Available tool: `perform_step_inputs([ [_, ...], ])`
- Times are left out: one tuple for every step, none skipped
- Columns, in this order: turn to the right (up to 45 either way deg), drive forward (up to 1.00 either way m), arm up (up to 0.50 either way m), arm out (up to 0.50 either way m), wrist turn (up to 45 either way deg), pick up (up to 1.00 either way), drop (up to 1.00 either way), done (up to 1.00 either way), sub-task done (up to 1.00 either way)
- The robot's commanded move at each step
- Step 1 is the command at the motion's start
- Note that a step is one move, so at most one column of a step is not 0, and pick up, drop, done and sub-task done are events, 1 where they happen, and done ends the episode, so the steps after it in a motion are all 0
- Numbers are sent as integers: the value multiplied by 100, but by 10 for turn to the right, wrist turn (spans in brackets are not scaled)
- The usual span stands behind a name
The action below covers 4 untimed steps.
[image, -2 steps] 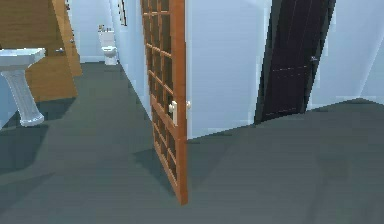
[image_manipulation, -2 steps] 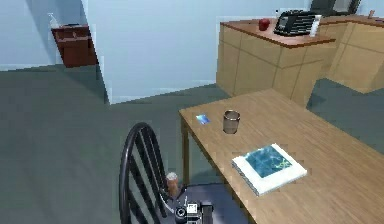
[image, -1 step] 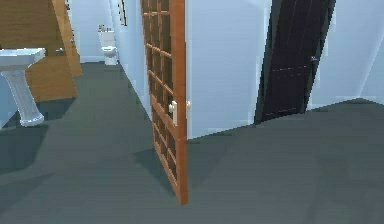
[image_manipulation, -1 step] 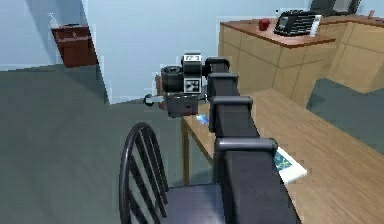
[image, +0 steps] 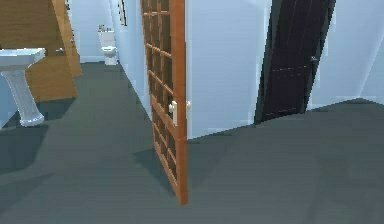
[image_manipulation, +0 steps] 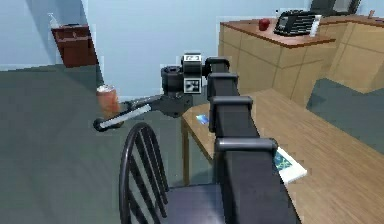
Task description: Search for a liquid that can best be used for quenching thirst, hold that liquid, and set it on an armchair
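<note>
Fingers [image_manipulation: 120, 116], 2 thin dark ones, reach out low toward the arm side view's left from the gripper [image_manipulation: 100, 125], and how they are set cannot be told. Just above their tips in that picture is a small red cylinder [image_manipulation: 105, 96] with a pale top, and grey floor [image_manipulation: 50, 140] lies behind it. I cannot tell whether it hangs from the gripper or stands on the floor beyond, so I cannot tell whether the gripper holds anything. Right of the fingers come the gripper's dark body and 2 white squares [image_manipulation: 190, 73] with black marks, then the arm [image_manipulation: 240, 140], a dark square bar running down to the near edge. Under the arm stands a wooden table [image_manipulation: 320, 150] with a pale printed sheet [image_manipulation: 287, 163] lying on it, and a dark spindle-backed chair [image_manipulation: 145, 180] stands at its near left side. Far right, a wooden kitchen counter [image_manipulation: 280, 55] carries a toaster [image_manipulation: 296, 22] and a small red round thing [image_manipulation: 263, 23]. Far left, a small red-brown cabinet [image_manipulation: 75, 45] stands against the pale blue wall. In the forward view a wooden paned door [image: 165, 90] stands ajar near the middle, with a white pedestal sink [image: 22, 70] to the left, a toilet [image: 107, 40] far behind, and a dark door [image: 295, 60] to the right.
</note>
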Motion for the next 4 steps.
perform_step_inputs([
  [0, 0, 0, 0, -450, 0, 0, 0, 0],
  [0, 0, 0, 0, -240, 0, 0, 0, 0],
  [0, 0, 0, -24, 0, 0, 0, 0, 0],
  [-450, 0, 0, 0, 0, 0, 0, 0, 0],
])
